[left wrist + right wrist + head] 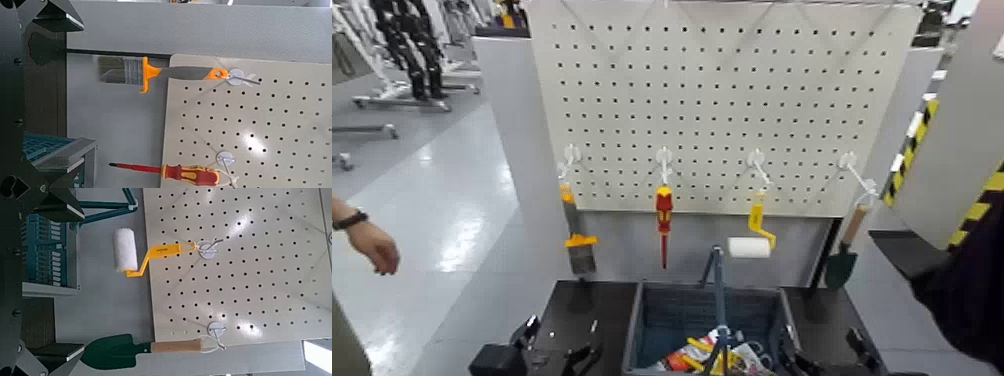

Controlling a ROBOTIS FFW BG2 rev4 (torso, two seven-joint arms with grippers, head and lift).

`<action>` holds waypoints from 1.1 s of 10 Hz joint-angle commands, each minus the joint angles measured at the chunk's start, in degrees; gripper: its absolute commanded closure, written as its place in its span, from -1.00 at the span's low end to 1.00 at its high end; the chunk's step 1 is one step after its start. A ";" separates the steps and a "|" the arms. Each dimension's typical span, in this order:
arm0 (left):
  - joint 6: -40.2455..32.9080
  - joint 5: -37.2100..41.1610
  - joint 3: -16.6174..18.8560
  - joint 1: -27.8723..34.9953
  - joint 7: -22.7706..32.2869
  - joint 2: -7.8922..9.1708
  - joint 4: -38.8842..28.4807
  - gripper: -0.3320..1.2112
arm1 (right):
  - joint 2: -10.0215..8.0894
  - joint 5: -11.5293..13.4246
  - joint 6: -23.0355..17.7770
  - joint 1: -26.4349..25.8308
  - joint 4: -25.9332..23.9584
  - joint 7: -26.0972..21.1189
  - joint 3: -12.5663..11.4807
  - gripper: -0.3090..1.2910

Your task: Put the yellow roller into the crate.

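White perforated pegboard fills the upper centre of the head view, with four tools hanging from hooks along its lower edge. Below it, at the bottom centre, sits the crate, dark blue-grey with slatted walls and an upright centre handle, already holding a jumble of coloured items that I cannot identify. From left to right on the board hang an orange-handled brush, a red-and-yellow screwdriver, the yellow roller and a green trowel with a wooden handle. The roller hangs right of centre, just above the crate's far rim, its handle end caught on a hook and its white sleeve lowest, pointing sideways. It looks light and easy to lift: the bent yellow handle is probably stiff plastic and gives the surest hold, while the sleeve seems soft and may compress or spin on its axle, so it is a poorer place to grip. It will likely need lifting clear of the hook before it comes away. The left gripper and right gripper sit low at the bottom edge on either side of the crate, well apart from the roller; their jaws are open. A person's hand shows at the far left. No brand, label or writing is readable on any tool.
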 commanded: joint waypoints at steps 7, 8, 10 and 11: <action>0.27 0.15 -0.09 -0.15 0.02 0.00 0.20 -0.43 | -0.18 0.35 8.37 -3.69 -1.52 10.01 -4.79 -0.44; 0.35 0.15 -0.18 -0.15 0.02 -0.09 0.20 -0.43 | -0.36 1.23 11.27 -5.71 -1.88 13.96 -6.19 -0.44; 0.53 0.15 -0.27 -0.33 0.02 -0.09 0.29 -0.42 | -1.94 1.93 14.96 -9.32 -1.79 18.53 -7.25 -0.45; 0.62 0.15 -0.27 -0.41 0.02 -0.17 0.29 -0.42 | -2.64 1.93 16.72 -10.90 -1.52 20.56 -7.42 -0.45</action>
